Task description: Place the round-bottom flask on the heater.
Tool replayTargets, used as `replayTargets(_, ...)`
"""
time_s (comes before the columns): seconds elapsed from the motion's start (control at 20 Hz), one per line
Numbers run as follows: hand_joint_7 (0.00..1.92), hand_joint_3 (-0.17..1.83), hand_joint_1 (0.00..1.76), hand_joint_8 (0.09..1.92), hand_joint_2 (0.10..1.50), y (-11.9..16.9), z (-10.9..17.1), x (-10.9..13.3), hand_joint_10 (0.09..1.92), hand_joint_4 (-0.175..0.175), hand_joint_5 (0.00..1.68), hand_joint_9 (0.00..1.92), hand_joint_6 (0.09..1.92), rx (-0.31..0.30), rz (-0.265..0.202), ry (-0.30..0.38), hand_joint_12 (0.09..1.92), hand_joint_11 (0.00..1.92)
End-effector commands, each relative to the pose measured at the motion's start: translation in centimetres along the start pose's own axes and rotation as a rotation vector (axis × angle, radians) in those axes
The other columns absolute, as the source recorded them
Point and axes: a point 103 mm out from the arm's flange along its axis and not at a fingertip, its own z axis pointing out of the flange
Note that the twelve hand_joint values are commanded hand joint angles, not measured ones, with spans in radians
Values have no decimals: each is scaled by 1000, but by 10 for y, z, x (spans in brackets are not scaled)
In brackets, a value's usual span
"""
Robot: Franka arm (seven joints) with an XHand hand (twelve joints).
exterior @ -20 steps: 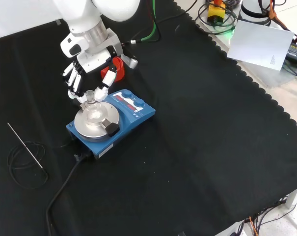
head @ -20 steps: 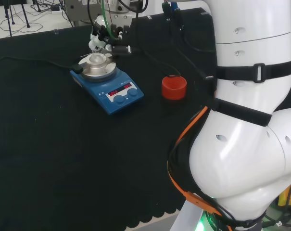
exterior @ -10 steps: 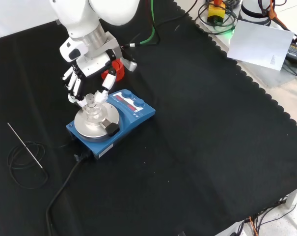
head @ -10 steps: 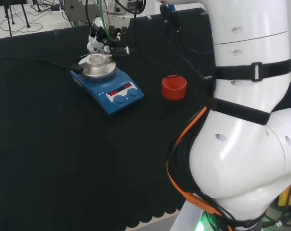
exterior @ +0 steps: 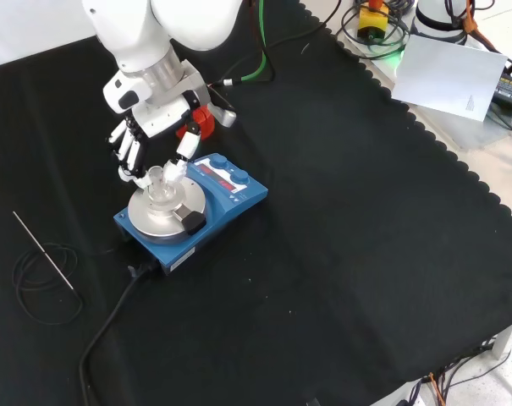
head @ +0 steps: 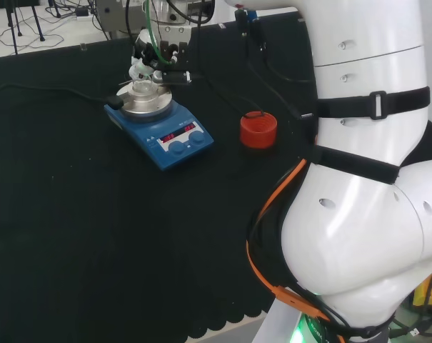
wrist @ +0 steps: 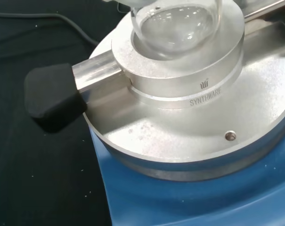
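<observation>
The clear round-bottom flask stands upright in the metal block on the blue heater. In the wrist view its round bottom rests in the block's well. My hand hangs just above it, with the fingers on one side of the neck and the thumb on the other, spread apart and fairly straight. In the head view the hand is over the flask at the far end of the heater.
A red ribbed ring stand sits right of the heater in the head view, behind the hand in the front view. A black knob sticks out of the block. A thin rod and cable coil lie at the left.
The hand has barely moved and its fingers have spread away from the flask's neck. The flask has been lowered into the block.
</observation>
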Motion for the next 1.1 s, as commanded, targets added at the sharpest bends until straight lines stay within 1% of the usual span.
replayTargets(0.05,559,-175,1086,551,1108,1,3,0,520,175,1159,709,769,2,1,-1,1284,303)
replayTargets(0.25,556,-175,1085,550,1109,2,3,0,519,175,1158,707,771,2,-1,11,1284,304)
replayTargets(0.4,509,-174,1071,569,1121,3,4,-2,539,175,1122,684,807,7,-11,31,1304,280)
replayTargets(0.45,484,-175,1040,580,1082,2,4,-2,550,104,1020,667,833,8,-14,32,1308,266)
replayTargets(0.5,461,-175,1012,592,1047,2,4,-2,564,40,917,650,864,11,-18,38,1311,254)
replayTargets(0.55,443,-175,990,604,1023,1,4,-2,577,-2,829,636,887,12,-19,41,1314,244)
replayTargets(0.6,430,-175,971,611,1004,1,4,-3,585,-27,734,623,884,13,-22,43,1315,232)
replayTargets(0.65,418,-175,954,614,990,0,4,-3,589,-42,655,612,869,12,-24,45,1316,222)
replayTargets(0.8,390,-175,919,627,965,-1,4,-2,607,-55,535,588,809,12,-25,42,1328,197)
replayTargets(1.1,352,-175,892,644,948,-5,-1,-5,637,-57,460,557,692,26,-17,41,1337,174)
